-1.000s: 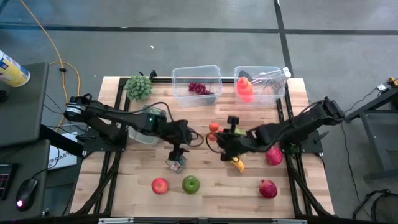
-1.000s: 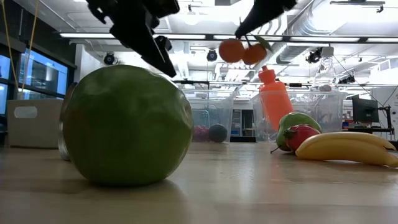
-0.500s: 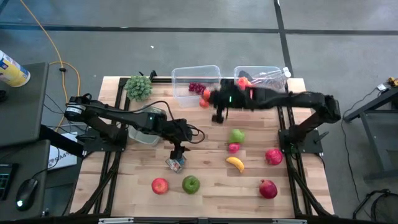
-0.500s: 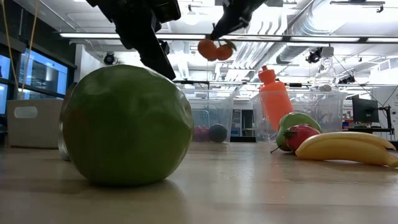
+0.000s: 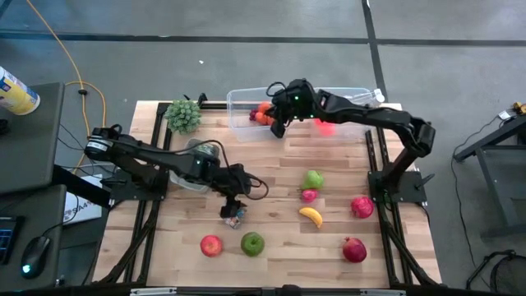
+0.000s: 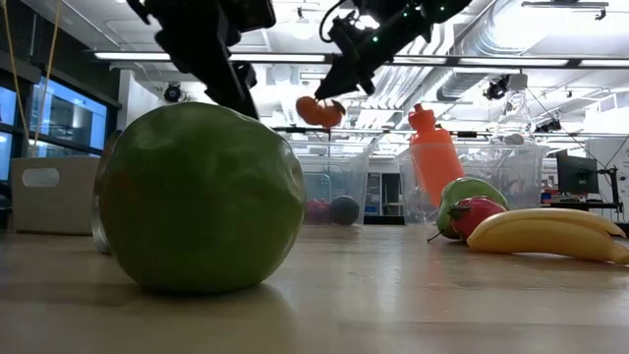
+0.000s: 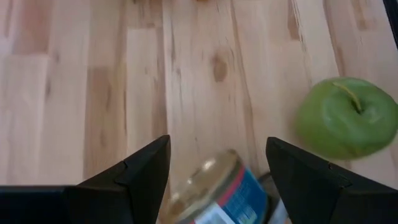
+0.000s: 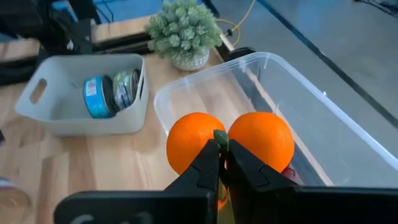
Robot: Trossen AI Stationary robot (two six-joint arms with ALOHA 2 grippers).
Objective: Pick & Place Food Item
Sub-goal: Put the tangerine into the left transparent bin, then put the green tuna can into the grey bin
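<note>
Two oranges (image 8: 196, 143) joined by a green stem hang from my right gripper (image 8: 222, 163), which is shut on them above the left clear container (image 8: 292, 78) at the table's far edge; red grapes lie in that container. In the high view the oranges (image 5: 261, 113) are over the container's right part. My left gripper (image 7: 217, 171) is open at mid-table, over a can (image 7: 214, 190) that lies tilted on the table (image 5: 233, 216). My right gripper pinches the green stem (image 8: 220, 138) between the two oranges with its fingertips, slanting down from the table's right side. The oranges hang side by side at the fingertips, lifted clear above the container. I cannot tell whether my left gripper's fingers are around the can or touch it.
Near the front lie a red apple (image 5: 211, 245) and a green apple (image 5: 252, 242). A green fruit (image 5: 313, 179), a banana (image 5: 311, 216) and three red fruits (image 5: 362, 206) lie at the right. A grey bin with cans (image 8: 87, 102), a plant (image 5: 183, 115) and a second clear container (image 5: 349, 111) stand at the back.
My right gripper has swung from the middle of the table toward the far edge and somewhat left, rolling as it went, and has carried the oranges clear of the table to above the left clear container. My left gripper has kept its place over the can.
</note>
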